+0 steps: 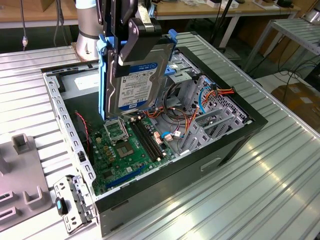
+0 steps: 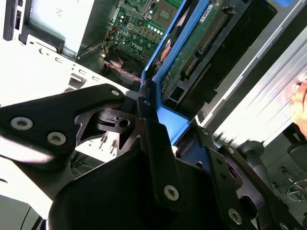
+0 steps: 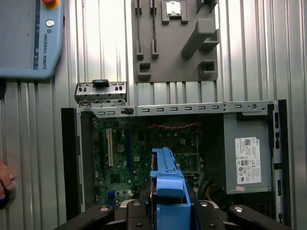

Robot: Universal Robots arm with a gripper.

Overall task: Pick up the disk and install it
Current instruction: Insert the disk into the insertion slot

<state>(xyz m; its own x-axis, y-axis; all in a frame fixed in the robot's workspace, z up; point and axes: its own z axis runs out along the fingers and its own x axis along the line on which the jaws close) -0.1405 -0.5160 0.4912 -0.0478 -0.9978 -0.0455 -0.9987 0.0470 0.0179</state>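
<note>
One pincer (image 1: 129,47) is clenched on the disk (image 1: 134,87), which hangs in the air above the open computer case (image 1: 210,162) lying on the ribbed metal table (image 1: 280,190). We see the dark fingers (image 2: 156,143) clamped on the drive's upper end. One of them lies across the labelled face, so only about the lower half of the disk stretches below the grip.

In the exterior view the disk stands on end, its long axis close to vertical. Its white-and-blue label faces the camera and the exterior view's right. The blue carrier frame (image 1: 103,80) runs down the edge on the exterior view's left.

The lower end points down at the motherboard (image 1: 125,150), near the processor socket (image 1: 116,131). It seems to hang clear of the board, though from this angle we cannot be sure.

In the second wrist view the green circuit-board side of the disk (image 2: 199,45) extends away from the fingers toward the inside of the case. The grey drive cage (image 1: 200,95) stands near the disk, on the exterior view's right.
</note>
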